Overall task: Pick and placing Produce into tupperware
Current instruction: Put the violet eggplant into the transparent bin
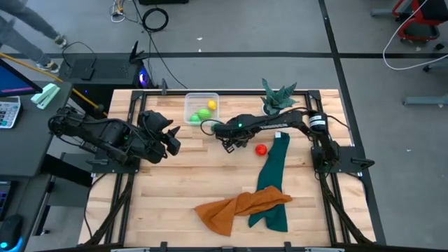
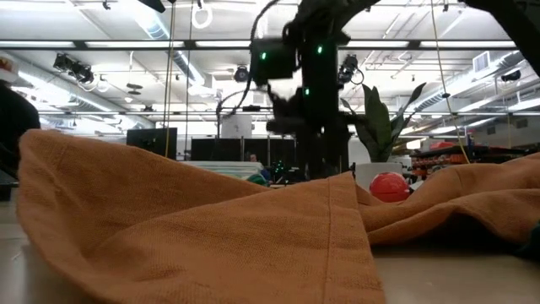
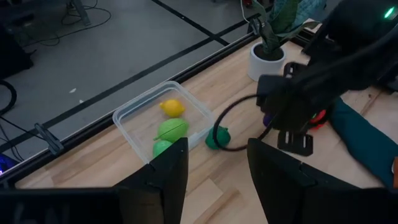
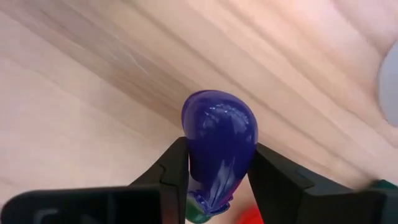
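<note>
Two cloths (image 1: 241, 208) on wooden table (image 1: 175, 182).

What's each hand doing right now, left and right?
Left hand: open, empty, hovering near the tupperware.
Right hand: fingers either side of the purple produce, touching it; firm grip cannot be told.

Dark jointed arms, green lights, black cables
</note>
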Controlling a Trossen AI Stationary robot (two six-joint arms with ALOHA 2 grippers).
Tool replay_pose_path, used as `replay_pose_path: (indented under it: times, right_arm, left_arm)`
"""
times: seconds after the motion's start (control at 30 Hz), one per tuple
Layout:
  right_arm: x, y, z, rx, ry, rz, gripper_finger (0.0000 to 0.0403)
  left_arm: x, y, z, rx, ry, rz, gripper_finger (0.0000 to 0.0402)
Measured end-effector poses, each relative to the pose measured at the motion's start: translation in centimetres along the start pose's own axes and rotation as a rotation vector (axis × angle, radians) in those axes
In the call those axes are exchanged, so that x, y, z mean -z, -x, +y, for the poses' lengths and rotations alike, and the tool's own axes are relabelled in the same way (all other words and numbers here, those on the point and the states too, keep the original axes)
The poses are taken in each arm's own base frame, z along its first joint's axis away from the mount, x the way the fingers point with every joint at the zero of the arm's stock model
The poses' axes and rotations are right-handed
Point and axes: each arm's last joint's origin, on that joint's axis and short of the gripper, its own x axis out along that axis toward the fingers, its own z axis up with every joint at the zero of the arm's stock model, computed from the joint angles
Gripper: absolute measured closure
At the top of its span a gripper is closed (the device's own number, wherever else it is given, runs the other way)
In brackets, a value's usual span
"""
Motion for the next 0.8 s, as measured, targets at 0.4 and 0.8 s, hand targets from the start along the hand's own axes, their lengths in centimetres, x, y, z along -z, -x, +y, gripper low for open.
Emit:
replay_pose_path:
  times: [0.4, 0.8]
  right_arm:
    - [-1.4, 6.8, -1.4, -0.262, -0.04, -0.253, 0.0298]
    - [-6.7, 7.7, -2.0, -0.489, -0.097, -0.543, 0.0298]
  left_arm:
    - [0.0, 0.0, 0.0, -0.001, 0.0, -0.001, 0.023]
    - [0.0, 0.0, -0.1, 0.003, 0.008, -0.003, 0.023]
